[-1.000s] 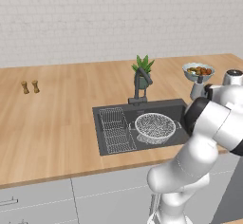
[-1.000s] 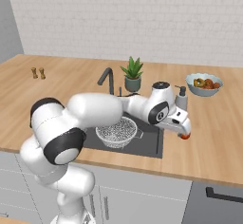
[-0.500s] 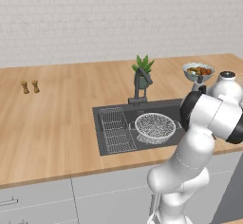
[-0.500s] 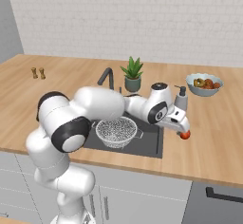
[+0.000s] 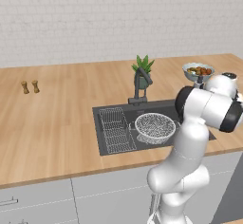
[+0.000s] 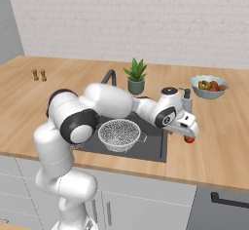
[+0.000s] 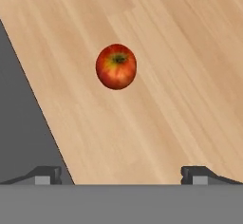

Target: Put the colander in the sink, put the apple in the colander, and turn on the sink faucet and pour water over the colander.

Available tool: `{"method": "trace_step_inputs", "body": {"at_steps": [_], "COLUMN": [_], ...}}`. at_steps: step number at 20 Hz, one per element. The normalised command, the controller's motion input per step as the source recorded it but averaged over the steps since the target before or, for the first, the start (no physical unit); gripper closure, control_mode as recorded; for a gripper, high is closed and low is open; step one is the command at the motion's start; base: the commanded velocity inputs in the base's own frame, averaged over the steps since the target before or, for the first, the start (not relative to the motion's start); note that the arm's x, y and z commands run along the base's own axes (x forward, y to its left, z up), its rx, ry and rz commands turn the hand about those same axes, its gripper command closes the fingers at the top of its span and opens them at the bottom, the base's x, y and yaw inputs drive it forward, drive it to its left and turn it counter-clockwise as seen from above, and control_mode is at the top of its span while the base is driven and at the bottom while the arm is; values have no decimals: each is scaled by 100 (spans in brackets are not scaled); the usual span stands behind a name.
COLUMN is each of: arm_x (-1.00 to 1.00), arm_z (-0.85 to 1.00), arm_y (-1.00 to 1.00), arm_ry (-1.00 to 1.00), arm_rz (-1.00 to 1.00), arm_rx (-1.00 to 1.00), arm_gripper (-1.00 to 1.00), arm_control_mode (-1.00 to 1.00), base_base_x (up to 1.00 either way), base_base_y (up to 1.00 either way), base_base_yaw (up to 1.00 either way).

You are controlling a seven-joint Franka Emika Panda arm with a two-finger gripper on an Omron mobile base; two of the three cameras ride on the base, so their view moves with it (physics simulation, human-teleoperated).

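Note:
The silvery mesh colander [image 5: 154, 126] [image 6: 119, 134] sits in the dark sink [image 5: 161, 106] [image 6: 156, 143], to the right of a wire rack. The dark arched sink faucet [image 5: 142, 83] [image 6: 110, 75] stands behind the basin. The small red apple [image 7: 116, 66] [image 6: 189, 139] lies on the wooden counter just right of the sink's edge. My gripper [image 6: 186, 129] [image 7: 123, 174] hovers above the counter just short of the apple, open, with nothing between its fingers. In the hand view the apple lies ahead of the fingertips and clear of them.
A pale fruit bowl [image 5: 198, 70] [image 6: 209, 85] stands at the back right. A potted plant [image 5: 143, 69] [image 6: 136, 75] sits beside the faucet. The wire rack [image 5: 115, 128] fills the sink's left half. Two small shakers [image 5: 29, 86] [image 6: 39, 74] stand far left.
The arm's links have swung round above the sink while the hand edged a little lower near the apple. The jaws stay open; colander and apple have not moved.

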Motion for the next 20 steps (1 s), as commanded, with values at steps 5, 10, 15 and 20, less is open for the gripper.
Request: {"method": "trace_step_inputs", "body": {"at_steps": [5,10,15,20], "arm_x": [11,16,12,22], "arm_z": [-14,-14,-22,-8], "arm_y": [-13,1,-3,-6], "arm_ry": [-1,-1,0,0], "arm_rz": [0,1,1,3], "arm_rx": [2,7,3,0], "arm_gripper": [-100,-100,-100,-100], "arm_control_mode": [-100,-100,-100,-100], "base_base_x": [0,0,0,0], "base_base_y": [0,0,0,0], "base_base_yaw": [0,0,0,0]}}
